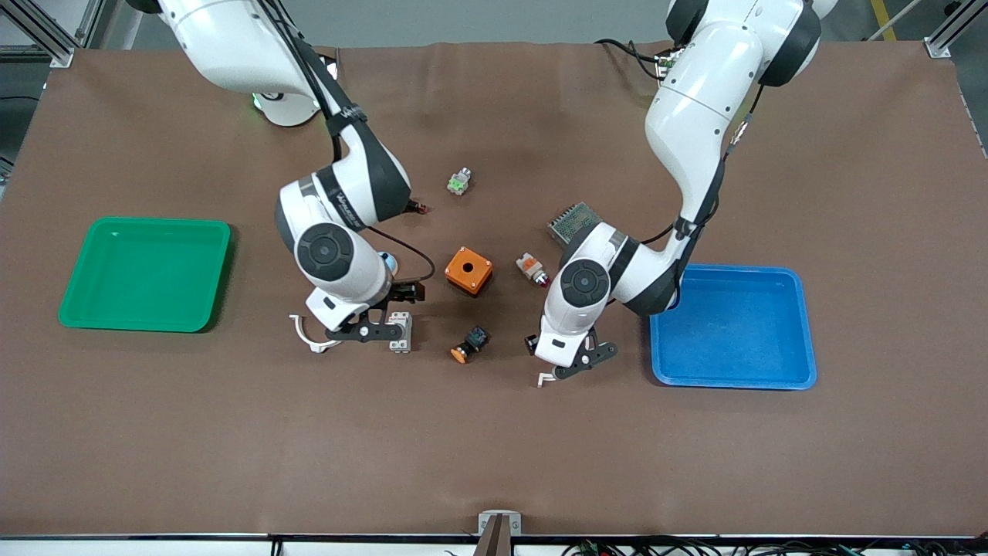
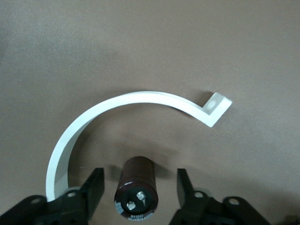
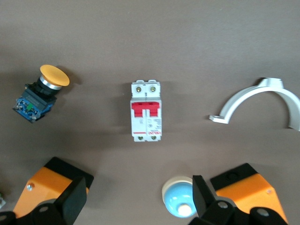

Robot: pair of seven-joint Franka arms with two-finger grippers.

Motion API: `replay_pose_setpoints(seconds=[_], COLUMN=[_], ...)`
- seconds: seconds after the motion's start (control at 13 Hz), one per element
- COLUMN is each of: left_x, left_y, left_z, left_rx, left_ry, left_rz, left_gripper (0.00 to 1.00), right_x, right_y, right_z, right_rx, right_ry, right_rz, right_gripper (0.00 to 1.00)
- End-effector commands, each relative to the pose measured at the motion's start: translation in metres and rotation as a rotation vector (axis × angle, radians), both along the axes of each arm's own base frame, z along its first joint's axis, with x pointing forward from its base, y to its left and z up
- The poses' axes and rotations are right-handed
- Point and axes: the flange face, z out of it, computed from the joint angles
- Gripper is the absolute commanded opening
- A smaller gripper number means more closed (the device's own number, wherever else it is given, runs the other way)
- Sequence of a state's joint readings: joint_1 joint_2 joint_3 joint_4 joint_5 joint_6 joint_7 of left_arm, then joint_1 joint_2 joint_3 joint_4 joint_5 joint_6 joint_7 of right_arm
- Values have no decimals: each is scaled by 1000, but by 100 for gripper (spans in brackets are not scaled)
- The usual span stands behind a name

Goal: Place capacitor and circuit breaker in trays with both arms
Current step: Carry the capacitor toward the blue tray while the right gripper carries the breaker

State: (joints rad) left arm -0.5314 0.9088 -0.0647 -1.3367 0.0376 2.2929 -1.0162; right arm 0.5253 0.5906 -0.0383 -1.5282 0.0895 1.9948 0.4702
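though hidden in front, capacitor (image 2: 136,196) shows between left end effector (image 2: 139,191) fingers.

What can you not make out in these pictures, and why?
- Front view: capacitor, mostly hidden by the left gripper over it.
- Front view: circuit breaker, levers unseen, part covered by the right gripper.
- Right wrist view: blue-domed part, cut by one jaw.
- Left wrist view: capacitor's print, too small.
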Motion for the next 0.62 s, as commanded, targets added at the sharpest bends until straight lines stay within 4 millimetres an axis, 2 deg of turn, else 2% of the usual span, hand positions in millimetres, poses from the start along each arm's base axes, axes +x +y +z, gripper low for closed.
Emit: replay_pose_setpoints(seconds=[0.0, 0.08, 0.15, 0.23, 0.31, 0.38, 0.54], left_x=[1, -2, -2, 1, 5, 9, 27], left_y=[-7, -12, -11, -9, -5, -2, 18], left_z=[0, -1, 0, 5, 11, 20, 63], left_rx=[1, 3, 4, 3, 1, -2, -22], left_ry=[-13, -12, -16, -24, -32, -43, -84], left_rz=[25, 14, 4, -6, -13, -18, 17], left_gripper=[51, 40, 24, 7, 0, 0, 0], right_x=[16, 15, 17, 20, 22, 23, 26], right_y=[6, 10, 10, 9, 6, 2, 0], right_z=[-16, -27, -40, -44, -47, -52, -60], right_rx=[28, 29, 27, 34, 33, 29, 26], right_ry=[-36, -41, -44, -60, -63, -60, -69], right_rz=[-38, -33, -33, -38, -39, -41, -35], right_gripper=[100, 100, 100, 100, 100, 100, 100])
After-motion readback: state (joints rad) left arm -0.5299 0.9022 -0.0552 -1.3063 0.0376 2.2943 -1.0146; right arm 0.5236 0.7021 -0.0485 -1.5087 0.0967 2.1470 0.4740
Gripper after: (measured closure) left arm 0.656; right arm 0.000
